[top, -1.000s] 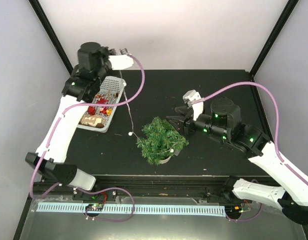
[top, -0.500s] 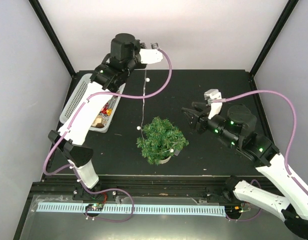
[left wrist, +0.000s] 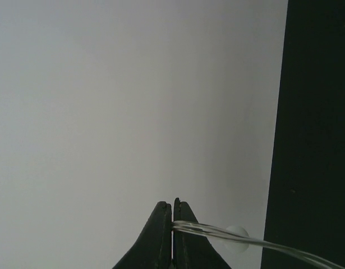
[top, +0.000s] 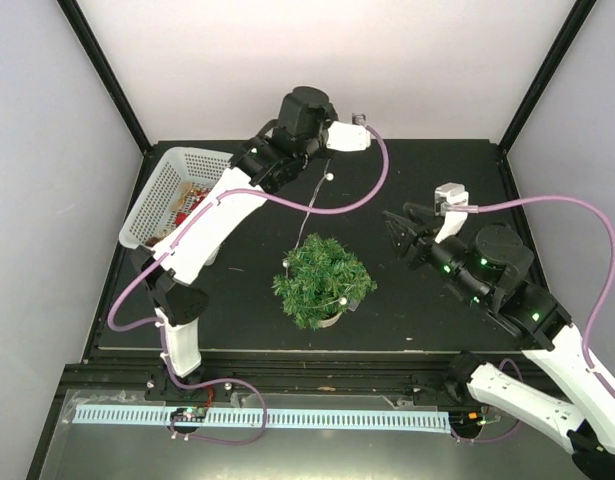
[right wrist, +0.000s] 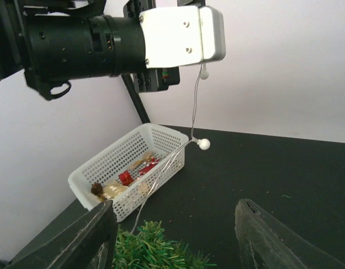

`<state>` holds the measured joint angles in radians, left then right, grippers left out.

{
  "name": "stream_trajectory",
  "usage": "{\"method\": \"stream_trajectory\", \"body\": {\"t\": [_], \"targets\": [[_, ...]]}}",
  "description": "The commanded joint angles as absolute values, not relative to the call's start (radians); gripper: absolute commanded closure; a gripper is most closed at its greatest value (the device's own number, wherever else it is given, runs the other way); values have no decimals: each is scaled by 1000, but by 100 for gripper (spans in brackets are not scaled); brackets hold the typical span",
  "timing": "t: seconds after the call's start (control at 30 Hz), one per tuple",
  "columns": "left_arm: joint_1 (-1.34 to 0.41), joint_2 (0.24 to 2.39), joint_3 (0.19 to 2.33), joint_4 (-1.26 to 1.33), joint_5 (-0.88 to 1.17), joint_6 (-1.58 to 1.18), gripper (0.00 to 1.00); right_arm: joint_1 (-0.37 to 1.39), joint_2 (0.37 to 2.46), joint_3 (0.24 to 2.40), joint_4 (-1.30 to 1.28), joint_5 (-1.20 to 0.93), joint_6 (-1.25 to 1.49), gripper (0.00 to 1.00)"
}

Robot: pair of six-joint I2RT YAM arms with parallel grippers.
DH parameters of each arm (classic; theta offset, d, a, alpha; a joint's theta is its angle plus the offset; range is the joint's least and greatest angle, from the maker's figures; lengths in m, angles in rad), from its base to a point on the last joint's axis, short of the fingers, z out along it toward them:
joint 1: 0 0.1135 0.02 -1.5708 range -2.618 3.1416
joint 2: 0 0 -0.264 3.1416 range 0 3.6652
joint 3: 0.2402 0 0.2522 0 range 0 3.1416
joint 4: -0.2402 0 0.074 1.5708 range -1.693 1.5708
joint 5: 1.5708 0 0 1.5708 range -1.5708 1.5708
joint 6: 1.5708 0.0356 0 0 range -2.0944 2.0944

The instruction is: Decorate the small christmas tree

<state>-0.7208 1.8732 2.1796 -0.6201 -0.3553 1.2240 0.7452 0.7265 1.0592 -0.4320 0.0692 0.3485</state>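
Observation:
The small christmas tree (top: pixel 321 279), bushy dark green in a cream pot, stands mid-table; its top shows in the right wrist view (right wrist: pixel 152 252). My left gripper (left wrist: pixel 173 208) is shut on a thin wire string of white beads (left wrist: pixel 239 238), held high over the far part of the table (top: pixel 332 152). The string (top: pixel 309 210) hangs down to the tree, also in the right wrist view (right wrist: pixel 193 120). My right gripper (top: pixel 400 228) is open and empty, to the right of the tree; the space between its fingertips (right wrist: pixel 175 221) faces the tree and the basket.
A white perforated basket (top: pixel 165 190) with red and gold ornaments sits at the far left, partly behind the left arm; it also shows in the right wrist view (right wrist: pixel 127 171). The black table (top: pixel 427 300) ends at white walls behind and at both sides.
My left arm has swung right, carrying the bead string further from the basket. My right gripper has drawn back to the right, away from the tree.

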Motion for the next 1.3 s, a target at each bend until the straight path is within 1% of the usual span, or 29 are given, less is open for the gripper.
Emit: {"method": "stream_trajectory", "body": {"t": [0.0,0.27,0.43,0.57,0.73,1.03,1.27], "targets": [[-814,1858,2256,-622,-417,1256,99,741,663,1034,-388,181,367,41],[-963,1806,2243,-695,-500,1269,98,740,581,1021,-393,303,372,41],[-1057,1746,2174,-682,-597,1308,98,741,542,1003,-395,343,386,41],[-1127,1692,2091,-656,-686,1346,99,741,524,996,-402,346,395,41],[-1210,1657,2018,-694,-775,1346,98,740,507,996,-417,327,411,41],[-1349,1677,1946,-783,-936,1377,98,741,460,1019,-475,316,432,41],[-1425,1619,1825,-705,-1054,1464,98,740,416,1015,-514,322,445,41]]}}
